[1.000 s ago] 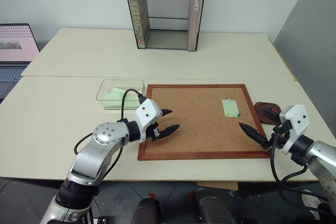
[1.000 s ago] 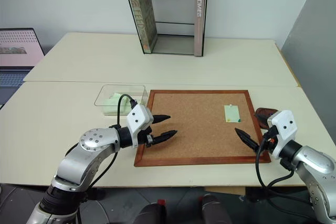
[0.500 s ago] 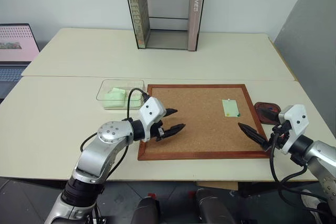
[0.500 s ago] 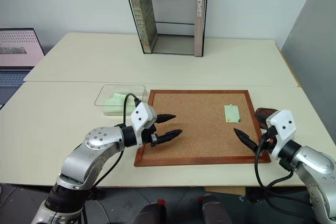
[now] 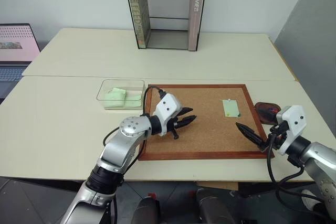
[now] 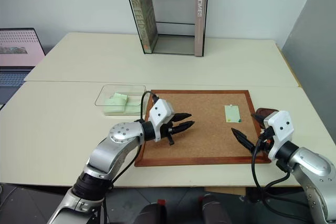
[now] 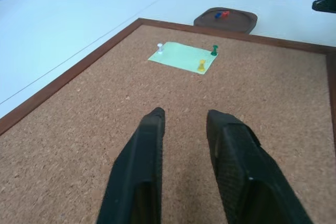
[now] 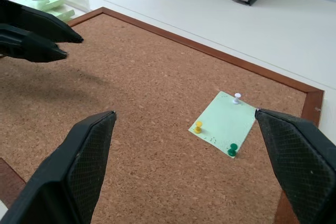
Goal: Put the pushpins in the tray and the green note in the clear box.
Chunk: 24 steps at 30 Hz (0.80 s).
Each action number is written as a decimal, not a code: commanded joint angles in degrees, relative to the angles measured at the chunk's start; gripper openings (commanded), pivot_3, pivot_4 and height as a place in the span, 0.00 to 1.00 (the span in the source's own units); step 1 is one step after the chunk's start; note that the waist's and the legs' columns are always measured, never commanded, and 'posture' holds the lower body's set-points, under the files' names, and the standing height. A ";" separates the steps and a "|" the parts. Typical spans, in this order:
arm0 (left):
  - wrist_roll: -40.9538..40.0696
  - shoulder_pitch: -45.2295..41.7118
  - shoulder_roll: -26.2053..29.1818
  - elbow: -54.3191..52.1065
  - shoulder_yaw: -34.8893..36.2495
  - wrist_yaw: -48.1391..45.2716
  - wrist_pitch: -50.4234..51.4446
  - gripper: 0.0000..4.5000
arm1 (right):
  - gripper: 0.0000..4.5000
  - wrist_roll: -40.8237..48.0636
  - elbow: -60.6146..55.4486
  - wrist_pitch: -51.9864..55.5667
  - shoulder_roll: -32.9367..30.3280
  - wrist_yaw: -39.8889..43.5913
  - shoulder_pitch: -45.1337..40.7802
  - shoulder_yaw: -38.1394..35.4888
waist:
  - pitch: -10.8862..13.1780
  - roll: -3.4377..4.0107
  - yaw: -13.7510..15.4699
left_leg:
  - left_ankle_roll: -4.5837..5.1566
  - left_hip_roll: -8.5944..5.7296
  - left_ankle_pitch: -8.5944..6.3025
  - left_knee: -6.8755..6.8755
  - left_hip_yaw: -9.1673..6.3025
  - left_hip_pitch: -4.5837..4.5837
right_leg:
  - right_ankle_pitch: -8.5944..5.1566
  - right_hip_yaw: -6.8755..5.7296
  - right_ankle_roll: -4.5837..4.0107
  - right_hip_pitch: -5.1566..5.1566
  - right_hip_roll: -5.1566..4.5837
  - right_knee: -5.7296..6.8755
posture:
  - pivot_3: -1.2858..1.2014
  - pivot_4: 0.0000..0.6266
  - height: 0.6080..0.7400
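Note (image 5: 230, 107) sits pinned right of centre on the corkboard (image 5: 173, 153), three pushpins (image 8: 198, 127) in it: white, yellow, green. Left gripper (image 5: 185, 123) hovers mid-board, fingers narrowed, a small gap between them, holding nothing. Right gripper (image 5: 250, 134) spread wide, empty, lower right. Tray (image 5: 266, 111) lies right of the board, clear box (image 5: 122, 93) left. Step: approach; next, pinch a pin head.

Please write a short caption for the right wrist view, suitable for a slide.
Open right tool above the corkboard, facing the green note pinned by white, yellow and green pushpins.
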 commanded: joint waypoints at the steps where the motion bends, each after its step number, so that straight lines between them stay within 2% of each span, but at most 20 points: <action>1: 0.73 -3.00 -3.35 3.48 -1.58 0.06 -2.85 0.11 | 1.00 0.42 -1.68 -0.02 0.78 -1.37 -0.91 0.41 | 0.00 0.00 0.02 | 0.00 -0.01 0.00 0.01 0.00 -0.01 | 0.00 0.00 0.01 0.01 0.00 0.00 | 0.52 0.24 1.00; 3: 1.15 -3.98 -4.97 6.03 -2.24 -0.14 -4.43 0.02 | 1.00 -0.54 -0.99 -0.15 1.41 -2.31 -1.40 1.67 | 0.00 0.00 -0.01 | 0.00 -0.01 0.00 0.01 0.01 0.01 | 0.01 0.02 0.01 0.01 0.00 0.00 | 0.52 0.24 1.00; 4: 1.47 -4.54 -5.86 7.85 -2.43 -0.04 -5.29 0.01 | 1.00 -1.06 -0.49 -0.28 1.80 -2.90 -1.89 2.41 | 0.00 0.00 -0.04 | 0.00 -0.01 0.00 0.00 -0.01 0.01 | 0.01 0.00 0.02 0.02 0.00 0.00 | 0.52 0.24 1.00; 9: 2.48 -5.72 -8.28 14.96 -3.27 -1.48 -8.37 0.01 | 1.00 -2.27 1.47 -0.37 3.36 -4.79 -4.41 4.14 | 0.00 0.01 -0.10 | 0.00 -0.01 0.00 0.00 -0.02 0.07 | 0.01 0.01 0.02 0.08 0.01 -0.02 | 0.52 0.24 1.00; 15: 5.79 -6.48 -9.57 26.45 -5.51 -3.77 -13.29 0.01 | 1.00 -3.76 9.61 1.88 4.04 -6.28 -13.08 6.97 | 0.00 0.01 -0.15 | 0.00 -0.03 0.00 0.00 -0.02 0.06 | 0.05 0.03 0.08 0.07 0.01 -0.03 | 0.52 0.24 1.00; 24: 7.66 -5.15 -9.80 28.12 -5.07 -4.03 -15.23 0.01 | 1.00 -8.69 28.90 -1.13 4.67 -5.37 -25.84 10.24 | -0.06 0.10 -0.05 | 0.02 -0.07 0.01 0.02 -0.04 0.26 | 0.05 0.07 0.08 0.32 0.00 -0.05 | 0.52 0.24 1.00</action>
